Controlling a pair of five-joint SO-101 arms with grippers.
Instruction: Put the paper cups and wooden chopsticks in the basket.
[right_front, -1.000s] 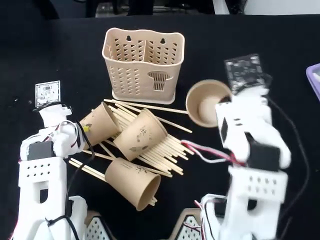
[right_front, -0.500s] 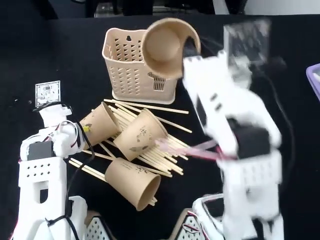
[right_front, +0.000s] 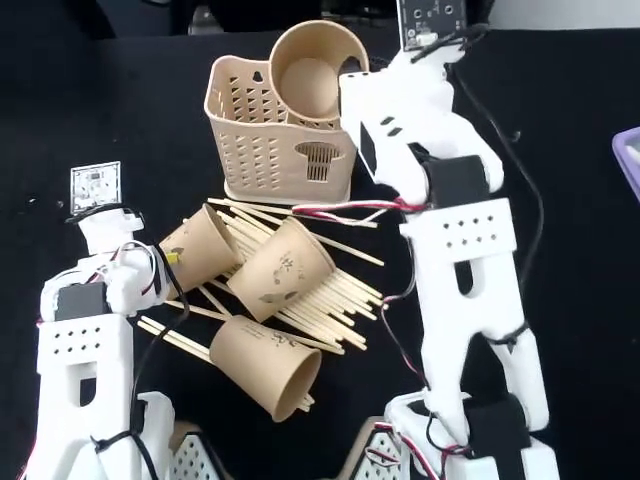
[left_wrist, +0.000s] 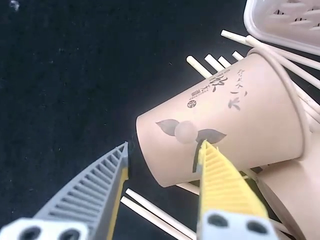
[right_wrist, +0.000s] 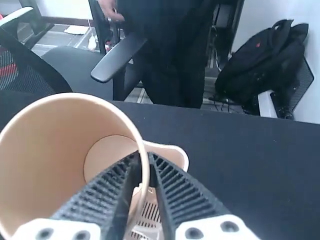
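Our left claw (left_wrist: 164, 150) stands open, one finger on either side of the closed end of the nearest cup (left_wrist: 225, 120). That cup lies on its side across the chopsticks (right_front: 320, 300), and its long axis runs away from the claw towards the basket (right_front: 255, 160). Further right, our right claw (right_wrist: 144, 159) is clamped on the rim of another cup (right_front: 308, 75), held tilted above the basket's right half. We judge the release turns on that mouth-up cup sitting squarely over the opening.

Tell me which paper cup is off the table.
The cup pinched at its rim by the right gripper, above the basket; the other three lie sideways among the chopsticks.
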